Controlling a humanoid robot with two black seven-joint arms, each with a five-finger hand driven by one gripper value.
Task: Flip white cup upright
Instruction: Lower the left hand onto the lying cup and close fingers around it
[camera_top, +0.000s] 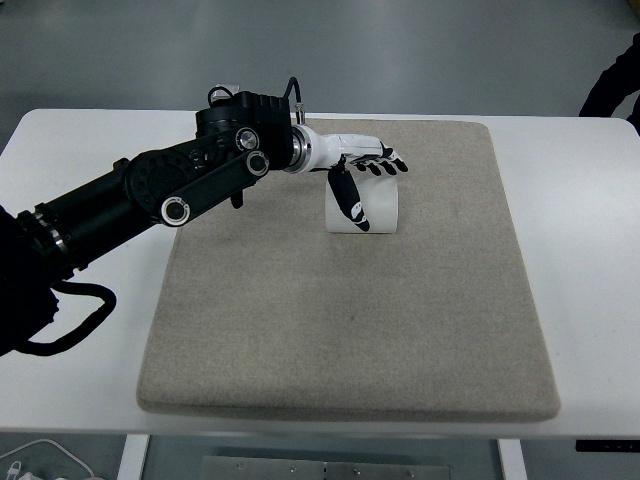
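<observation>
A white cup (378, 206) sits on the beige mat (350, 320) toward its far middle, partly covered by my hand. My left hand (365, 170), white with black fingertips, reaches in on a black arm (150, 195) from the left. Its fingers lie along the cup's far side and its thumb (350, 200) hangs down over the cup's near left side, so the hand wraps the cup. I cannot tell which way the cup's mouth faces. The right arm does not show.
The mat lies on a white table (580, 250). A dark sleeve (612, 90) of a person shows at the top right corner. White cables (40, 465) lie below the table's near left edge.
</observation>
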